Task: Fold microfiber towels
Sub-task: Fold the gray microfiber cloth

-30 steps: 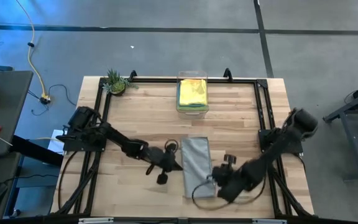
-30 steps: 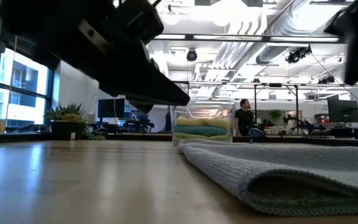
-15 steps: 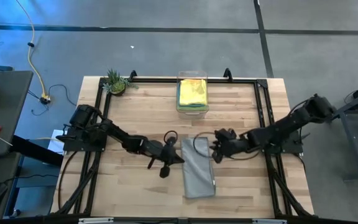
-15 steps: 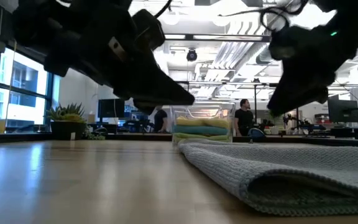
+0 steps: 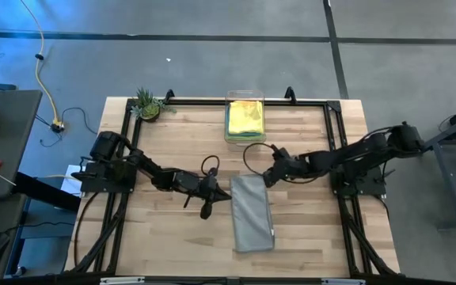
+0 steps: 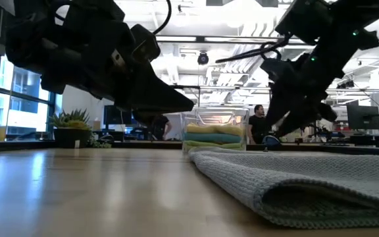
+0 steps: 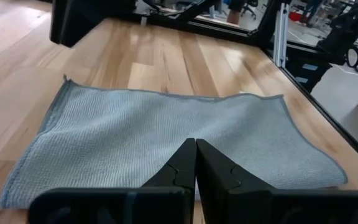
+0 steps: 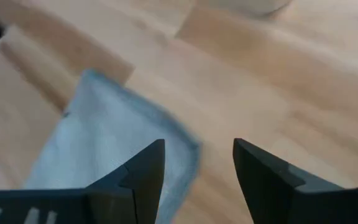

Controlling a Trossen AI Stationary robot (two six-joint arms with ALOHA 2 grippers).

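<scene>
A grey towel (image 5: 252, 212) lies folded into a long rectangle on the wooden bench (image 5: 172, 142), a little below and right of the centre of the high view, its length running toward the bottom edge. The left hand (image 5: 210, 187) sits just off the towel's upper left corner, its two fingers (image 7: 185, 163) clenched together with nothing between them; in the left wrist view the grey cloth spreads flat ahead of the fingertips. The right hand (image 5: 269, 172) hangs above the bench just up and right of the towel's upper right corner, released, its fingers (image 8: 143, 169) standing apart and empty, with a corner of the grey towel showing beyond them in the right wrist view. At upper centre of the high view a clear plastic bin (image 5: 245, 119) holds more folded towels, a yellow towel (image 5: 245, 115) on top; in the low view yellow and green layers show through its wall. A small potted plant (image 5: 148, 105) stands at the bench's upper left corner. In the low view a person (image 6: 258, 124) stands in the room far behind the bench.
</scene>
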